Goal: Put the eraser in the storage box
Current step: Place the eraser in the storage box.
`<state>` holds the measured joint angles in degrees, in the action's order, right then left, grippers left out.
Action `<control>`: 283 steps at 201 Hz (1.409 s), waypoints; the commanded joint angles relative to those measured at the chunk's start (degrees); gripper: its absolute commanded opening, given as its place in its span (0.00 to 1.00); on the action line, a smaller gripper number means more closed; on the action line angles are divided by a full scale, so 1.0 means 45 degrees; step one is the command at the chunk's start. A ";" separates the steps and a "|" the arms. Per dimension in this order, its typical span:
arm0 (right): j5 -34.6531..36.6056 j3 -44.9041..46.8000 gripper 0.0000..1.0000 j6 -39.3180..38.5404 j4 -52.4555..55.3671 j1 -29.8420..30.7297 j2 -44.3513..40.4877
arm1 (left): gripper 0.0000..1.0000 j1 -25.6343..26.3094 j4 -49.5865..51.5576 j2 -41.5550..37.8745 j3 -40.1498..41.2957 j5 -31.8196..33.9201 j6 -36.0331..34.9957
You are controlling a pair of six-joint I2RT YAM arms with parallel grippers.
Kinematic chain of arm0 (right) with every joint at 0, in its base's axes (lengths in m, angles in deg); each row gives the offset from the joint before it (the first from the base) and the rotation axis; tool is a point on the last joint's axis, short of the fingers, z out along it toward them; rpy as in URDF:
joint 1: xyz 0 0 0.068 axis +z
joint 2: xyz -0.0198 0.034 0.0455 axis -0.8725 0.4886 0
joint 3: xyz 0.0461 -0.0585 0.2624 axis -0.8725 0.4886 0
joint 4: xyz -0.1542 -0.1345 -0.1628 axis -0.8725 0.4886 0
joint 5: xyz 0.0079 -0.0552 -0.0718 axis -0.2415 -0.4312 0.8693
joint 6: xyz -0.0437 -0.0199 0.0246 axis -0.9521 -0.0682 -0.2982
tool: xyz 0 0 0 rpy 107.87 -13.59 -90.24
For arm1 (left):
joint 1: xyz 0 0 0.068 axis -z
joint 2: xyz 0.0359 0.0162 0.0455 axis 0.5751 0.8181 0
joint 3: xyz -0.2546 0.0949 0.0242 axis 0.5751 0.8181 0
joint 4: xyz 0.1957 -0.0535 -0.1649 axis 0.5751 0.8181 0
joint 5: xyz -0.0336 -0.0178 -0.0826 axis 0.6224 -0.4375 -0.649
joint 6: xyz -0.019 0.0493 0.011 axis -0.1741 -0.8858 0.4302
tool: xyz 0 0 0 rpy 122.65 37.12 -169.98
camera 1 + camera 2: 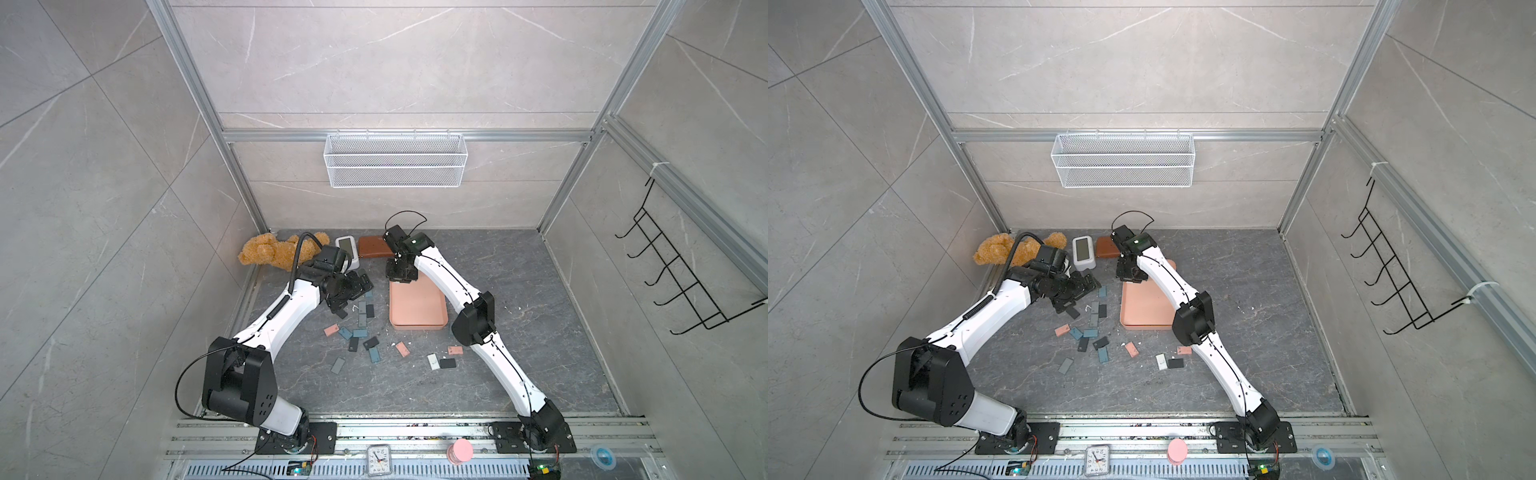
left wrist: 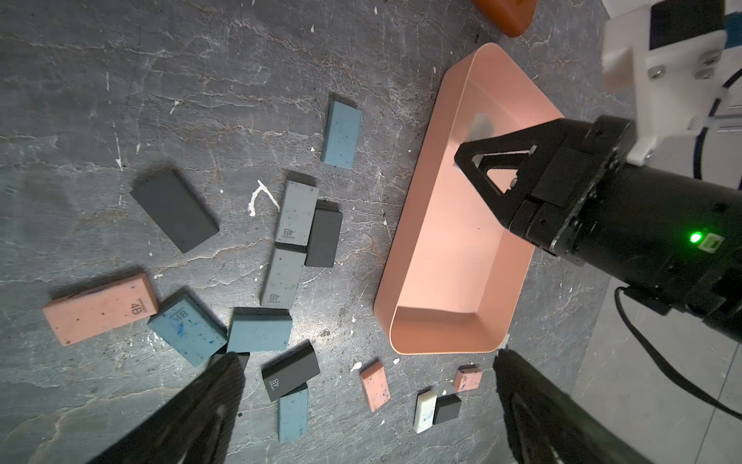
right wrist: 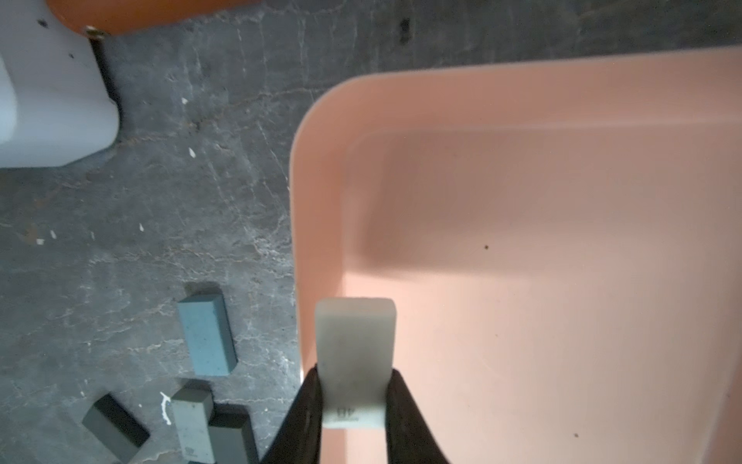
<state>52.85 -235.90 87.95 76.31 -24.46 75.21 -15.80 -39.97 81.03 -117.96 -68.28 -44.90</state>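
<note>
The salmon-pink storage box lies on the dark floor, and its inside holds nothing. My right gripper hangs over the box's far left corner, shut on a whitish eraser that stands out between both fingers. The left wrist view shows that gripper just above the box floor. My left gripper is wide open above several loose erasers left of the box, holding nothing.
A brown flat case, a white digital clock and a teddy bear line the back wall. A white wire basket hangs on the wall above. More erasers lie in front of the box.
</note>
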 commanded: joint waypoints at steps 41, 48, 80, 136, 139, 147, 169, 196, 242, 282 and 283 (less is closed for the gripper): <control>-0.0149 0.0237 0.30 0.0289 -0.1035 -0.0106 0.0466 | 1.00 -0.0023 0.0529 -0.0063 -0.0577 -0.0243 -0.0595; -0.0149 0.0237 0.30 0.0290 -0.1119 -0.0126 0.0510 | 1.00 -0.0026 0.0545 -0.0043 -0.0615 -0.0248 -0.0625; -0.0013 0.0238 0.31 0.0270 -0.1277 -0.0261 0.0752 | 1.00 -0.0021 0.0639 0.0006 -0.0684 -0.0168 -0.0827; 0.0220 0.0295 0.32 0.0060 -0.1179 -0.0350 0.1015 | 1.00 -0.0014 0.0745 0.0200 -0.0947 -0.0061 -0.1064; 0.0239 0.0310 0.32 0.0051 -0.1182 -0.0365 0.1015 | 1.00 -0.0014 0.0738 0.0211 -0.0958 -0.0071 -0.1065; 0.0225 0.0333 0.31 0.0056 -0.1193 -0.0390 0.1001 | 1.00 -0.0014 0.0738 0.0236 -0.0976 -0.0088 -0.1078; 0.0204 0.0315 0.27 0.0056 -0.1217 -0.0438 0.0989 | 1.00 -0.0014 0.0739 0.0323 -0.0996 -0.0099 -0.1084; 0.0183 0.0315 0.25 0.0020 -0.1196 -0.0536 0.0891 | 1.00 -0.0014 0.0726 0.0435 -0.1097 -0.0140 -0.1075; 0.0095 0.0295 0.24 -0.0001 -0.1161 -0.0630 0.0679 | 1.00 -0.0014 0.0631 0.0532 -0.1077 -0.0254 -0.0987; 0.0007 0.0275 0.26 -0.0150 -0.1084 -0.0687 0.0517 | 1.00 -0.0014 0.0530 0.0611 -0.1123 -0.0305 -0.0858; 0.0007 0.0275 0.25 -0.0155 -0.1079 -0.0685 0.0512 | 1.00 -0.0014 0.0531 0.0612 -0.1118 -0.0303 -0.0864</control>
<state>51.10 -235.38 88.03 69.36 -26.56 76.52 -15.80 -37.56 83.26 -120.81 -68.21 -48.46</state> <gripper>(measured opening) 0.255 0.996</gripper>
